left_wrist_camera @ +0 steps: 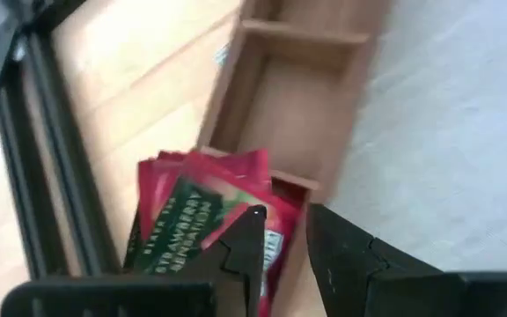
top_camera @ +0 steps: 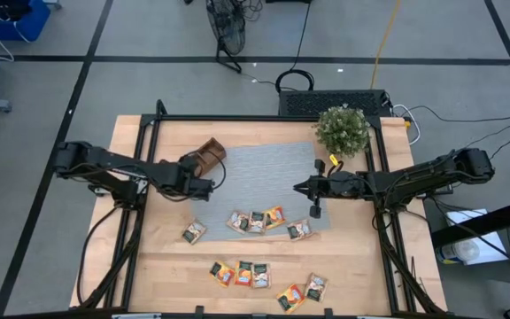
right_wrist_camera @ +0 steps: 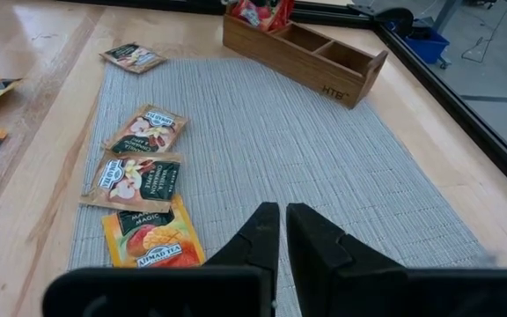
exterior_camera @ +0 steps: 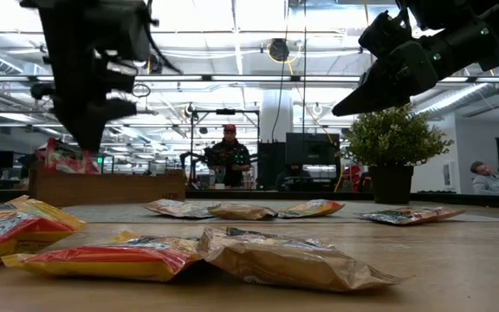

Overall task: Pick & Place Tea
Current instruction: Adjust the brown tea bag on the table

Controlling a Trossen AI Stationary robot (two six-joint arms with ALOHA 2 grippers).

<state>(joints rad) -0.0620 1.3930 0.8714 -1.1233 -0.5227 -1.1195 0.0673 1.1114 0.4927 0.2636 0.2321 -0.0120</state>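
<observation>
Left end effector [left_wrist_camera: 284,231] part-open over red sachets [left_wrist_camera: 202,216] (seemingly released), tray [left_wrist_camera: 302,97]

Bright, even overhead light; ceiling strips [exterior_camera: 232,78] glare in low view. Left wrist view blurred. Near sachets [exterior_camera: 293,260] soft, w/ faint shadows on table [top_camera: 162,252].

From overhead I see two matte black jointed arms, left pincer [top_camera: 211,185] and right pincer [top_camera: 297,187], each built of slim tubular links and bulkier rounded joints. Dark cables trail from both bases. In my wrist views each pincer [right_wrist_camera: 282,231] ends in two black, angular, wedge-shaped fingers [left_wrist_camera: 246,246] with stepped inner edges.
</observation>
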